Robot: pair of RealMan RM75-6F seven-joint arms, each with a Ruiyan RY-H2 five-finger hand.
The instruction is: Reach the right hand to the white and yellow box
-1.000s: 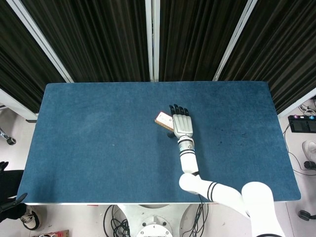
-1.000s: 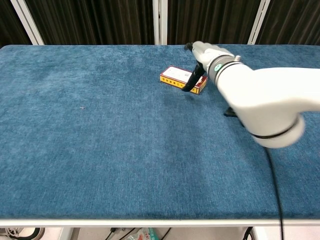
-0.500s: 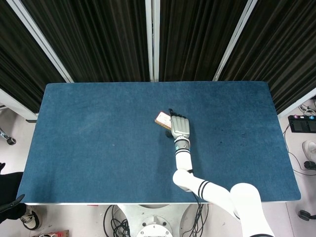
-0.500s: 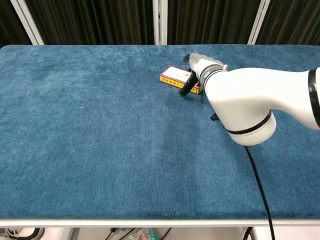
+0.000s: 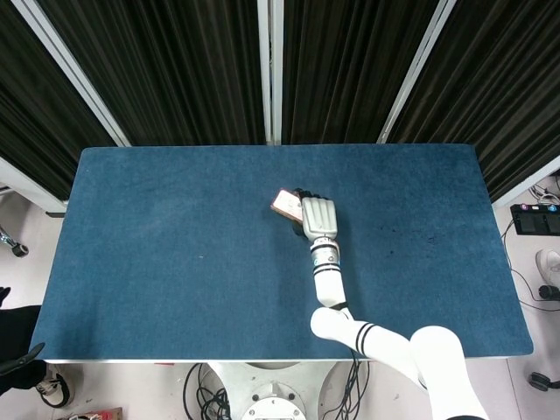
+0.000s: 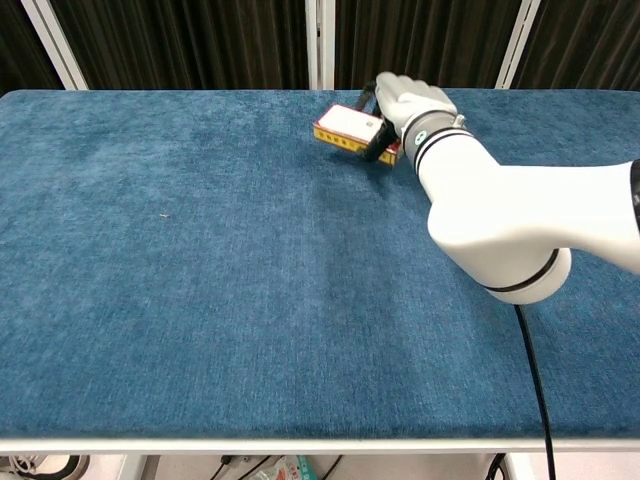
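Note:
The white and yellow box (image 5: pixel 285 203) (image 6: pixel 345 125) sits near the middle of the blue table (image 5: pixel 175 254), toward its far side. My right hand (image 5: pixel 318 217) (image 6: pixel 402 100) is on the box's right end, dark fingers (image 6: pixel 374 146) curled around it. In the chest view the box looks tilted and raised slightly off the cloth. The hand hides the box's right end. My left hand shows in neither view.
Black curtains with white frame posts (image 5: pixel 270 70) stand behind the table's far edge. My white right forearm (image 6: pixel 500 220) stretches over the table's right half. Cables and a power strip (image 5: pixel 535 219) lie on the floor to the right.
The right hand's fingers went from stretched over the box to curled around it. The box shifted slightly left and farther away and now looks tilted up.

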